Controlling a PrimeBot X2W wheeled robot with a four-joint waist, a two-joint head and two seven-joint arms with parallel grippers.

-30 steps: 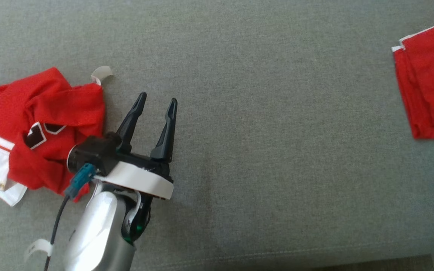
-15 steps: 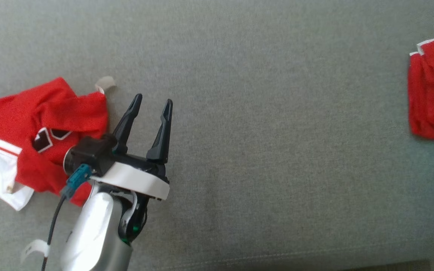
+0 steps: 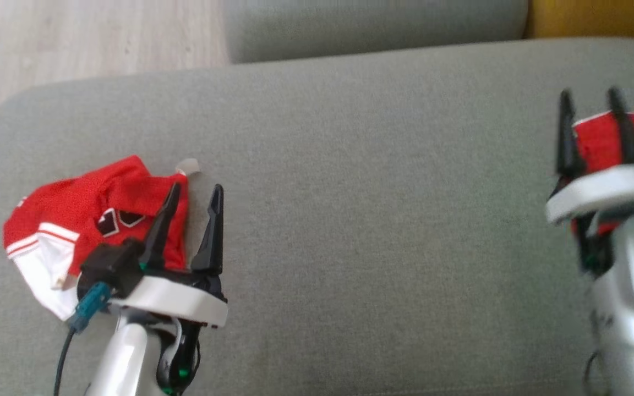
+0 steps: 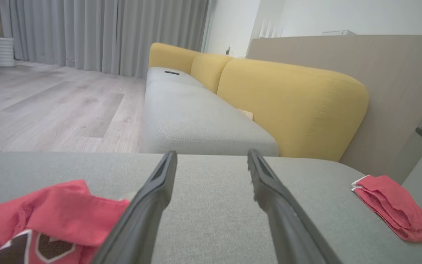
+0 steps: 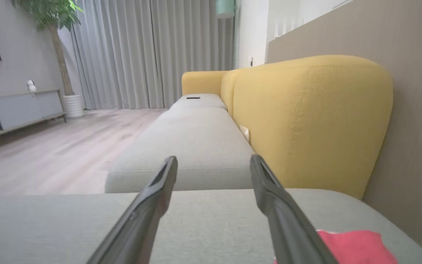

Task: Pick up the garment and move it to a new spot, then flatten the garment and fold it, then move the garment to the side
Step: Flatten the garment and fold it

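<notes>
Here's the left gripper (image 3: 196,190), jaws spread wide and gripping nothing, poised just right of the crumpled red jersey (image 3: 75,203). In the head view its left finger (image 3: 163,225) crosses the jersey's right edge; touching or not, I can't tell. The jersey sits bunched at the left end of the grey sofa seat (image 3: 377,192), white striped hem towards the robot, dark white-edged patches showing, a pale tag (image 3: 187,165) sticking up at its far corner. Over on the right, blurred, the right gripper (image 3: 590,96) has its jaws released too, empty, with the folded red garment (image 3: 597,140) lying beneath it at the seat's right end. A yellow backrest (image 4: 288,102) stands beyond.
</notes>
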